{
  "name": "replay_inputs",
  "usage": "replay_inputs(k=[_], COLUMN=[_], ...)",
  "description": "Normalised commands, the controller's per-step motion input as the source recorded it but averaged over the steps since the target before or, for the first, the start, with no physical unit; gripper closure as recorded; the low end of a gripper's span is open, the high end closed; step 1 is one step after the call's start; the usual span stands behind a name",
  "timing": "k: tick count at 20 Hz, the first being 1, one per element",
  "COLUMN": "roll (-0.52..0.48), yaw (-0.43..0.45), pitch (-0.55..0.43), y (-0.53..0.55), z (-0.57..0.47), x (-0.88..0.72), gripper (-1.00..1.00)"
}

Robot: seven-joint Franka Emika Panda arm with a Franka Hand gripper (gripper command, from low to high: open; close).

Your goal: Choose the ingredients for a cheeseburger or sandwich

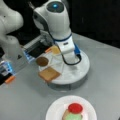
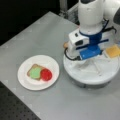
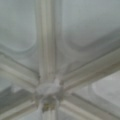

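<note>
On the white paper plate point(image 1: 53, 110) point(image 2: 25, 81) lies a sandwich stack: a tan toast square point(image 2: 31, 68), green lettuce point(image 1: 73, 116) point(image 2: 35, 72) and a red tomato disc point(image 1: 75, 108) point(image 2: 46, 74) on top. My gripper point(image 1: 67, 53) point(image 2: 90, 55) hangs low over the middle of the white divided tray point(image 1: 81, 73) point(image 2: 86, 81), its fingers hidden by the hand. In the tray lie a toast square point(image 1: 49, 74), a dark brown patty point(image 1: 42, 61) and a yellow-orange cheese square point(image 1: 55, 50) point(image 2: 113, 51). The wrist view shows only the tray's ribs and hub point(image 3: 48, 92), very close.
The plate and the tray stand on a grey table point(image 1: 105, 62) point(image 2: 37, 35). A second white arm base point(image 1: 10, 30) with a blue-lit block and an orange piece point(image 1: 10, 79) stands at a front view's left. The table's edge runs along a front view's bottom left.
</note>
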Motion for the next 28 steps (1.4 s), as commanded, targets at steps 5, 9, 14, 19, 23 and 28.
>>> replay_inputs(k=[5,9,14,19,23,28], roll=[0.102,0.124,0.185,0.232,0.224,0.223], yaw=[-0.438,-0.516,-0.443,-0.405,-0.358,-0.267], pitch=[0.204,0.111,0.094,0.118,0.13,0.128], y=[-0.02,0.03,-0.02,-0.17,-0.32,-0.33], z=[0.31,0.17,0.11,0.15,0.2,0.22], x=[-0.07,-0.05,-0.05,-0.05,-0.05,-0.04], gripper=[-1.0,-1.0,-1.0,-1.0,-1.0,-1.0])
